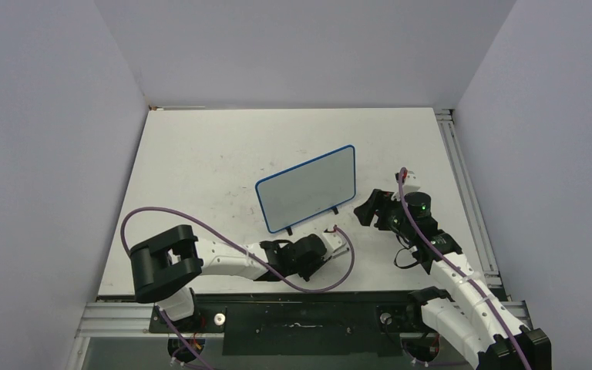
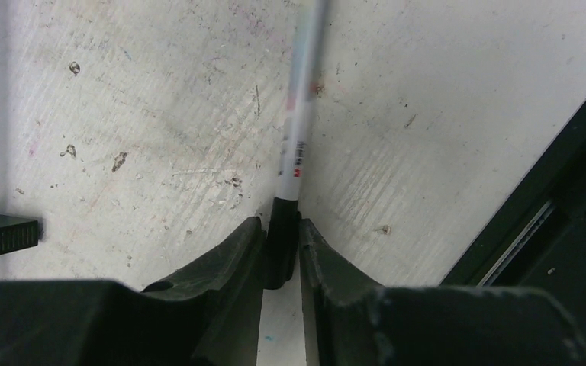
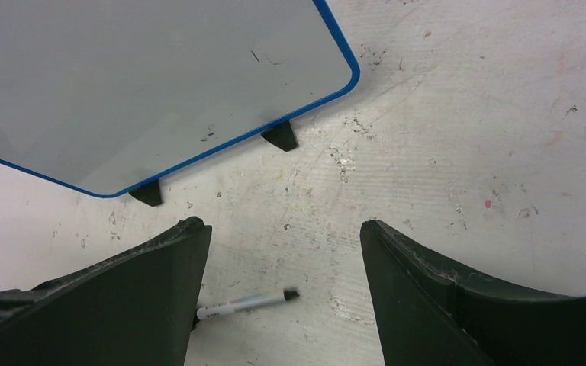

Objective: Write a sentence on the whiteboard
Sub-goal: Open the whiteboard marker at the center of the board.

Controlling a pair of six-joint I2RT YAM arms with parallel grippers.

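Note:
The whiteboard [image 1: 306,189] stands on little black feet in the middle of the table, blue-framed and tilted. Its face [image 3: 145,76] is blank apart from a few tiny specks; no sentence shows on it. My left gripper [image 1: 330,248] lies low on the table just in front of the board. It is shut [image 2: 281,226] on the black end of a white marker [image 2: 299,114], which points away along the table. The marker [image 3: 244,303] also shows in the right wrist view, lying on the table. My right gripper [image 1: 369,208] is open and empty [image 3: 282,226], right of the board.
The table top [image 1: 200,154] is scuffed and stained. The black rail at the table's near edge [image 2: 565,191] runs close to the left gripper's right side. A small black piece [image 2: 0,232] sits at the left. Grey walls enclose three sides.

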